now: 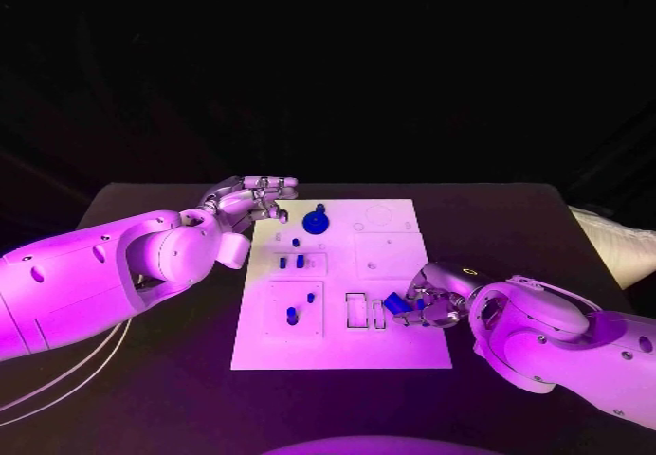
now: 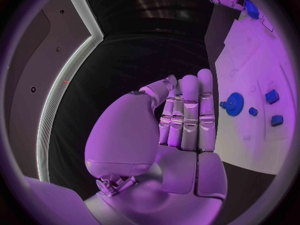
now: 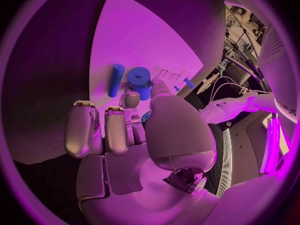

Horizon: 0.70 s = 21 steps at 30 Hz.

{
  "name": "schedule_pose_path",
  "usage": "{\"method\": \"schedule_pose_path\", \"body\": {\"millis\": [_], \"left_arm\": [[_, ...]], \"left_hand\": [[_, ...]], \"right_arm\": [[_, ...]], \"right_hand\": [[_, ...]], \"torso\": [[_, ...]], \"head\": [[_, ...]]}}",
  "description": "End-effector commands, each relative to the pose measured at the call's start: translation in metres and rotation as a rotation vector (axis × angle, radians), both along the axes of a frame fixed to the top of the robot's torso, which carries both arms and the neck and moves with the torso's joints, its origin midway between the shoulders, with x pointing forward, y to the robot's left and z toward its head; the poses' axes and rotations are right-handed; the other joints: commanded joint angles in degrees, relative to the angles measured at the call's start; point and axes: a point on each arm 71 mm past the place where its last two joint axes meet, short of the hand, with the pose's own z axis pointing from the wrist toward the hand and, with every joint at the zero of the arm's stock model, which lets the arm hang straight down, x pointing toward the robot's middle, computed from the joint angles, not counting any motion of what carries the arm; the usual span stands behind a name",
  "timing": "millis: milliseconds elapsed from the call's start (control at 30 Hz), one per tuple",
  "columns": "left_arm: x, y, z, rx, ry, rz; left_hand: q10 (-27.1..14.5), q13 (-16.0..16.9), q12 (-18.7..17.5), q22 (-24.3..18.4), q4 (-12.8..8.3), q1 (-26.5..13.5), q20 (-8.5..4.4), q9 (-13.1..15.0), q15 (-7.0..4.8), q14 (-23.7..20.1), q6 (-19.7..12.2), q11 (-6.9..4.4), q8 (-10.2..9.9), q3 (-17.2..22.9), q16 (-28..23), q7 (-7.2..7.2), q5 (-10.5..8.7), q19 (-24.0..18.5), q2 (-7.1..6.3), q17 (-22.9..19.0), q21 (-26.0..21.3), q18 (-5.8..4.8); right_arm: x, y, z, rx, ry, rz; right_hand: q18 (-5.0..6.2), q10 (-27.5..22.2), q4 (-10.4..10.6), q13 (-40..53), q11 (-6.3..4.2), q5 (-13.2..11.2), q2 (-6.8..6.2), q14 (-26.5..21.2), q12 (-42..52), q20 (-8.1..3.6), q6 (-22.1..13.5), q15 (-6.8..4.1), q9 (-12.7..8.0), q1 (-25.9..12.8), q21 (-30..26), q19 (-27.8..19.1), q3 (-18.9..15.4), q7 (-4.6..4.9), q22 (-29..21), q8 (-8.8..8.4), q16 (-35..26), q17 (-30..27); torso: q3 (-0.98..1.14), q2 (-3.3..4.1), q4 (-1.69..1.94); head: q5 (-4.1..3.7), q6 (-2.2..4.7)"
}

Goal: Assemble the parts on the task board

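Mid-assembly: right hand point(image 1: 435, 305) pinches a blue part point(image 1: 396, 303) over the task board point(image 1: 396, 355); left hand point(image 1: 254, 199) part open, empty; several parts look unplaced.

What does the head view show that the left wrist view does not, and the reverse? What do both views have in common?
Head view: the full outline of the task board, near edge included, and both white arms. Left wrist view: the palm of the left hand, fingers straight and side by side, holding nothing. Both: the blue gear on the board, and the right hand holding a blue part.
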Motion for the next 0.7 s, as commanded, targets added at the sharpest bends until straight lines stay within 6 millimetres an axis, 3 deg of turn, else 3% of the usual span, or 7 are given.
{"method": "schedule_pose_path", "body": {"millis": [33, 467, 700], "left_arm": [[-0.001, -0.002, 0.001, -0.007, -0.005, -0.021], [-0.001, 0.000, 0.001, -0.005, -0.004, -0.021], [-0.001, 0.000, 0.000, -0.003, -0.003, -0.022]], "left_hand": [[-0.36, 0.10, 0.23, -0.10, 0.03, -0.15, 0.21, -0.09, -0.01, -0.53, -0.29, -0.12, -0.10, -0.27, -0.22, 0.02, 0.20, -0.38, 0.65, -0.06, -0.29, 1.12], [-0.36, 0.10, 0.23, -0.10, 0.03, -0.15, 0.21, -0.09, -0.01, -0.53, -0.29, -0.12, -0.10, -0.27, -0.22, 0.02, 0.20, -0.38, 0.65, -0.06, -0.29, 1.12], [-0.36, 0.10, 0.23, -0.10, 0.03, -0.15, 0.21, -0.09, -0.01, -0.53, -0.29, -0.12, -0.10, -0.27, -0.22, 0.02, 0.20, -0.38, 0.65, -0.06, -0.29, 1.12]], "right_arm": [[-0.001, 0.002, -0.007, -0.032, 0.003, 0.004], [-0.001, 0.001, -0.005, 0.061, -0.046, -0.062], [-0.008, 0.002, 0.005, 0.166, -0.081, -0.081]], "right_hand": [[-0.60, 0.00, 0.45, 0.64, 0.01, 0.71, 0.87, 3.49, 0.56, 0.13, -0.16, -0.35, -0.05, 0.54, 0.23, 0.01, -0.16, -0.12, 0.13, 0.43, 0.27, 0.09], [-0.80, 2.14, 0.77, 5.16, -0.76, 3.94, 4.31, 3.71, 3.44, -0.35, 2.10, -0.93, 0.94, 2.24, 1.09, 0.46, -0.22, -1.00, 1.45, 1.97, 1.28, 1.30], [-0.86, 2.61, 0.89, 6.00, -0.96, 5.03, 4.83, 3.77, 3.86, -0.57, 2.51, -1.13, 1.23, 2.35, 1.33, 0.60, -0.39, -1.21, 1.81, 2.14, 1.59, 1.69]], "torso": [[-0.01, -0.02, -0.01], [-0.02, -0.09, -0.01], [-0.04, -0.12, -0.02]], "head": [[0.11, -0.13], [0.11, -0.26], [0.20, -0.11]]}}
